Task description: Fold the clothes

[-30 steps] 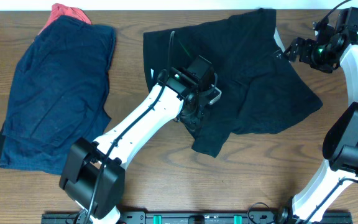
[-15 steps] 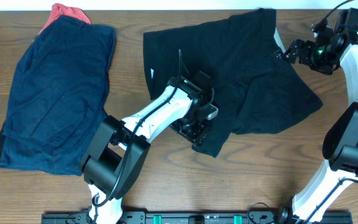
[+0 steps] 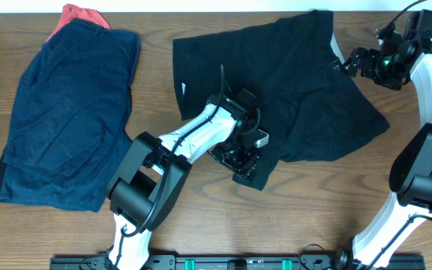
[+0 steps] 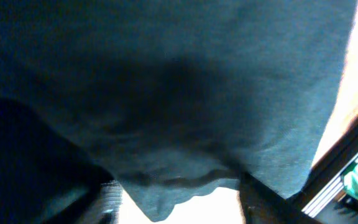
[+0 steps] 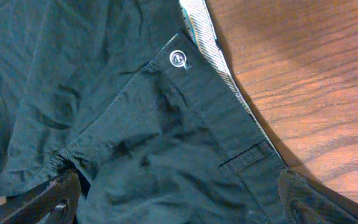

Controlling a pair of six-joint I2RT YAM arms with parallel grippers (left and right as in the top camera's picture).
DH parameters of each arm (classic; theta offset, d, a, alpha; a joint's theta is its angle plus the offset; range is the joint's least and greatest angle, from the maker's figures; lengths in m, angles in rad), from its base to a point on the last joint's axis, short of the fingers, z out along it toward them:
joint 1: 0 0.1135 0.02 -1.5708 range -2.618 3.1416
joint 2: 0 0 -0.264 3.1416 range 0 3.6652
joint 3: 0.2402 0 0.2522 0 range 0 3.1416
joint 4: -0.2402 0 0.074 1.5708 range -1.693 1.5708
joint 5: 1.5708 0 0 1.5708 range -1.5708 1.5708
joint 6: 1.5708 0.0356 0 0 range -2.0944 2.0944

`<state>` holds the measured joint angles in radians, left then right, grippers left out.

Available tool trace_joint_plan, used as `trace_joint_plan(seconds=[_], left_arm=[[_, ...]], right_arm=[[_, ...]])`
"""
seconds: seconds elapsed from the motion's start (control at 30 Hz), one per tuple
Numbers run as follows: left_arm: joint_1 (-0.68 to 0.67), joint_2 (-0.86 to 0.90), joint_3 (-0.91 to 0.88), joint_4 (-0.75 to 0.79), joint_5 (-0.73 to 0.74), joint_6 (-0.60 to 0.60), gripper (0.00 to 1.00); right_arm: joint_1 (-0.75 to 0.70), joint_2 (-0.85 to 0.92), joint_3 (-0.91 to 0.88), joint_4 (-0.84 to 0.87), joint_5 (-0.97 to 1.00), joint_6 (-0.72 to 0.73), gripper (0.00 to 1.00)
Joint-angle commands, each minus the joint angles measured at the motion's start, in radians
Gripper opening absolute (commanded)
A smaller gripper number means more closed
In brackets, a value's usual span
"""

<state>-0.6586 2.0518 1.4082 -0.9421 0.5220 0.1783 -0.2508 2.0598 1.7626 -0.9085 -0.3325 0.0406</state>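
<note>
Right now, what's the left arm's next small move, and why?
Probably close the left jaws on the lower hem of the black shorts: they sit at that edge, cloth hanging between them, grip unclear. The right jaws hover open over the waistband.

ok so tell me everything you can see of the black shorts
The black shorts lie spread and rumpled on the wooden table, right of centre. Woven-looking fabric, stitched waistband with a metal snap, a belt loop and whitish lining; small white mark at the left edge. The left hand is at the near leg hem; the open right hand is at the waistband.
</note>
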Motion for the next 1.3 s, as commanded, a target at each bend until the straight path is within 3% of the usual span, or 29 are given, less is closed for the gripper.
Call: trace_joint_plan(seconds=[0.0,0.1,0.13,0.37,0.57,0.83,1.27], left_arm=[[-0.006,0.008,0.002,-0.005,0.017,0.007,0.43],[-0.007,0.008,0.002,-0.006,0.017,0.007,0.08],[-0.007,0.008,0.002,-0.007,0.017,0.006,0.06],[0.018,-0.022,0.082,-0.119,-0.032,0.007,0.06],[0.057,-0.149,0.204,-0.194,-0.267,0.000,0.06],[0.153,-0.221,0.209,-0.059,-0.531,-0.031,0.06],[0.399,-0.078,0.200,0.322,-0.542,-0.085,0.06]], right_arm=[[0.011,-0.008,0.009,-0.001,0.003,-0.016,0.99],[0.011,-0.008,0.009,-0.001,0.003,-0.016,0.99],[0.011,-0.008,0.009,-0.001,0.003,-0.016,0.99],[0.011,-0.008,0.009,-0.001,0.003,-0.017,0.99],[0.011,-0.008,0.009,-0.001,0.003,-0.016,0.99],[0.011,-0.008,0.009,-0.004,0.003,-0.016,0.99],[0.011,-0.008,0.009,-0.004,0.003,-0.017,0.99]])
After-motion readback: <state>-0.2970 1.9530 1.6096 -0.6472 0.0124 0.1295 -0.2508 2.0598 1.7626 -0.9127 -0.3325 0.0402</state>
